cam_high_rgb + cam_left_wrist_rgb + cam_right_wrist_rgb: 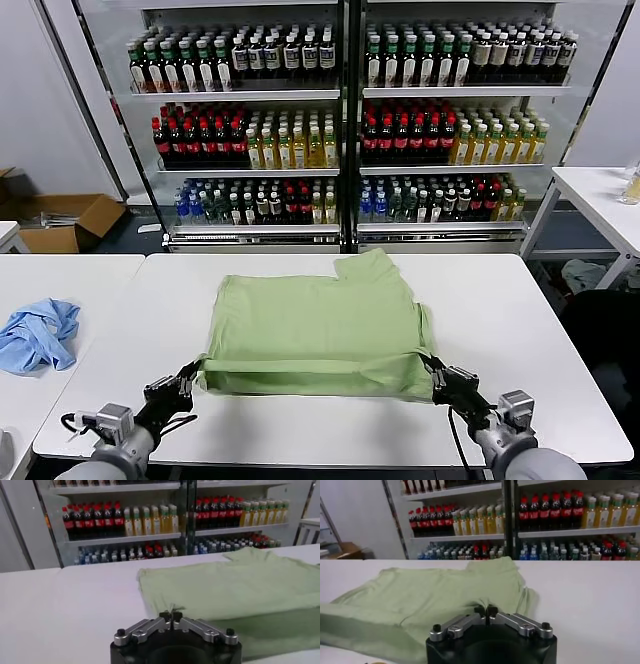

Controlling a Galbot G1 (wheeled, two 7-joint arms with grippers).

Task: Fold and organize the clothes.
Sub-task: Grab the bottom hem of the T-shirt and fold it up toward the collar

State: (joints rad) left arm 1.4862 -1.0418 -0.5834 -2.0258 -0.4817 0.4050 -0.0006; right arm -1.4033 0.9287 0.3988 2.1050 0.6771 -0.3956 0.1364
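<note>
The shirt (318,330) is showing plain light green, with no pattern on the side facing up. The counter (520,310) under it is looking white. A crumpled light blue garment (38,335) is lying on a neighbouring white counter, and both claws are showing black with silver links

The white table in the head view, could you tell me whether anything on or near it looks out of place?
Only the crumpled light blue garment, bunched unfolded on the neighbouring table to the left. The light green shirt lies neatly.
</note>
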